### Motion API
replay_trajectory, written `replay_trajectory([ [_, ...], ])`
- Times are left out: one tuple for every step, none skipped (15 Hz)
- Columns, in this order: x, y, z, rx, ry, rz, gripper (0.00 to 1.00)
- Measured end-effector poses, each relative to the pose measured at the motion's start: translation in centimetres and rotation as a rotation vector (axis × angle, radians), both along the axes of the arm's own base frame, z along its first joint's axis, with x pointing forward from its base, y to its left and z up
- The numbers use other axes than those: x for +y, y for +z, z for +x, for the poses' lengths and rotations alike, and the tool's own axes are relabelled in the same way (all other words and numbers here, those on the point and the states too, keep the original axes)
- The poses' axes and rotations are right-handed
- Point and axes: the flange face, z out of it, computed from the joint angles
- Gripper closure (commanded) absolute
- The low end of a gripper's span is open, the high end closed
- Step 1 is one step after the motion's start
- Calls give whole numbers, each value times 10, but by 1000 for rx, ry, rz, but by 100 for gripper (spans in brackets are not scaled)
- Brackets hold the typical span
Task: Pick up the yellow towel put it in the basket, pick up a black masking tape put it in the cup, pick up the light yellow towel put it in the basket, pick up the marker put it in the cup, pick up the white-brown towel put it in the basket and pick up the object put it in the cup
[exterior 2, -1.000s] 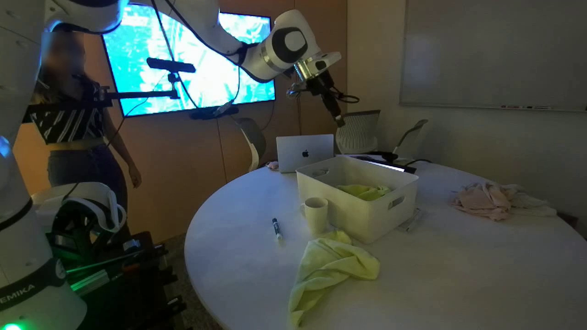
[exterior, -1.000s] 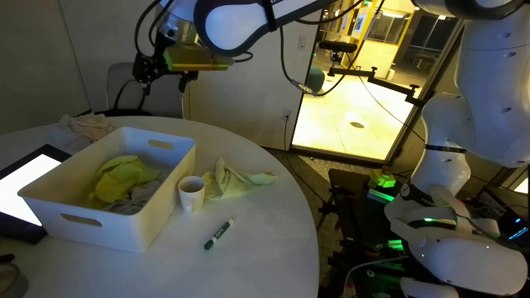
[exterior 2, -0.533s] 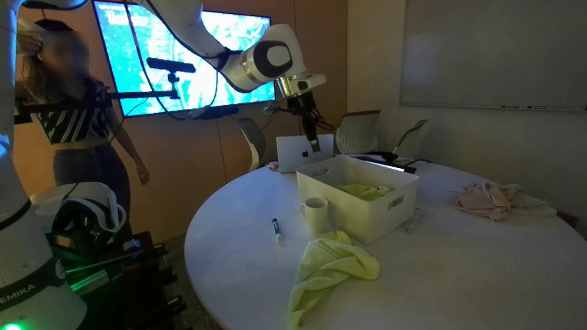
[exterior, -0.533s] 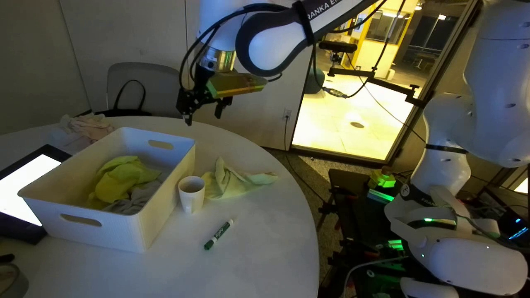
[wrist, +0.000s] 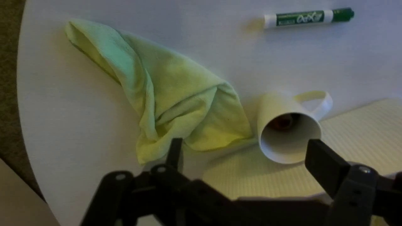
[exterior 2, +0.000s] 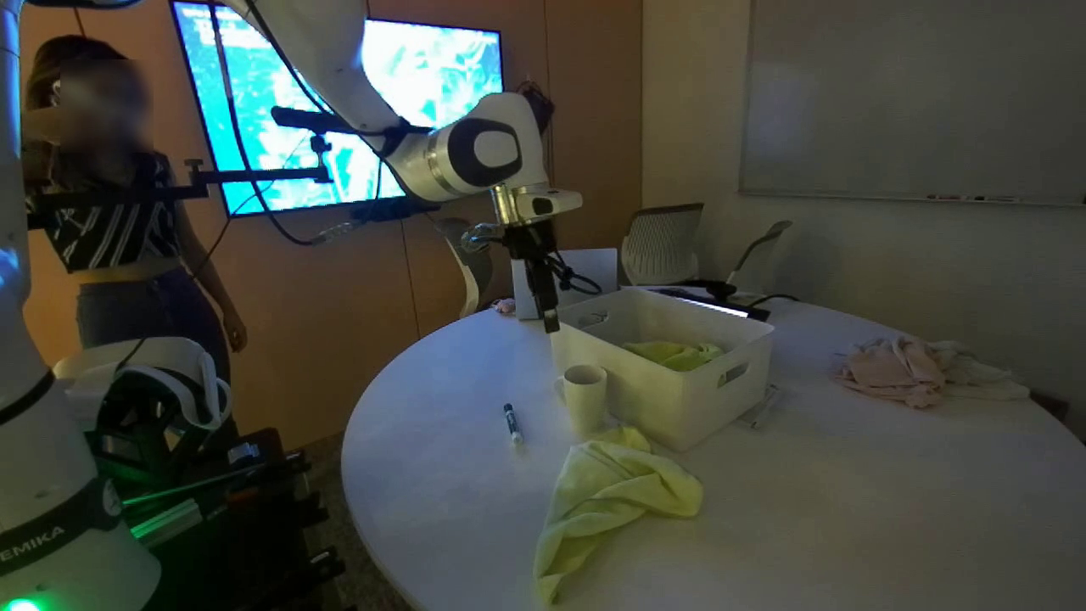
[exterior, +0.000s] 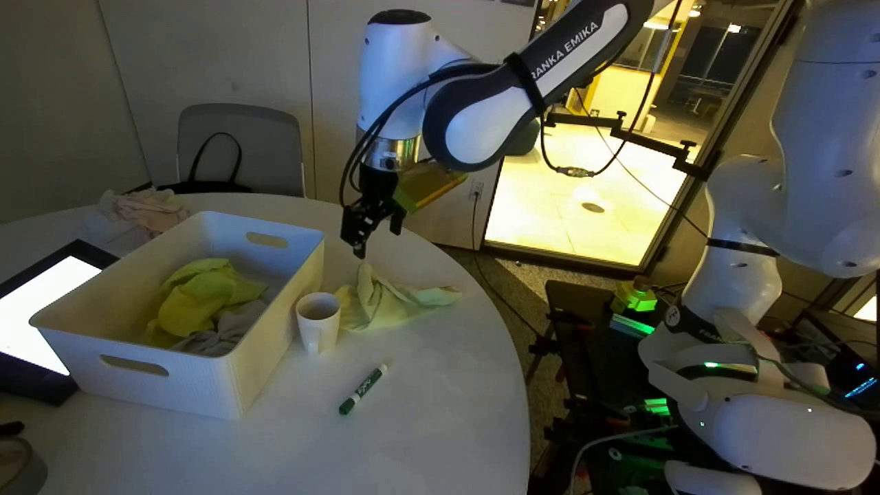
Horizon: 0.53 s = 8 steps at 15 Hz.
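Hand (exterior: 377,243): lower than a second ago, above the surface (exterior: 412,440); fingers spread wide.
Light yellow towel (exterior 2: 611,496): crumpled on the surface, just beside the cup (exterior 2: 585,406).
Cup: upright, just beside the basket (exterior: 185,385), a dark thing (wrist: 284,122) inside.
Marker (wrist: 309,18): lying on the surface, apart from cup and towel.
Basket: yellow towel (exterior: 196,302) and grey cloth (exterior: 223,333) lying inside.
Laptop (exterior 2: 602,260): lid raised, near the basket.

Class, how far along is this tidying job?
Done: the yellow towel lies in the basket; something, perhaps the tape, sits in the cup. In hand: nothing; the gripper is open. Left: light yellow towel, marker and probably pinkish towel, all on the table.
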Motion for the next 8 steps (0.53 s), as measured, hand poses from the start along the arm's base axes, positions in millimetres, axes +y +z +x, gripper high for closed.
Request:
replay_trajectory([
  [0, -8, -4, 25, 48, -4, 0],
  [0, -16, -8, 51, 96, -8, 0],
  [1, -24, -11, 76, 144, -11, 0],
  [2, -33, -14, 100, 193, -14, 0],
  [5, -42, -16, 125, 240, -15, 0],
  [8, -51, -18, 149, 287, -17, 0],
  [12, -62, -20, 175, 334, -17, 0],
  [16, -72, -22, 199, 381, -18, 0],
])
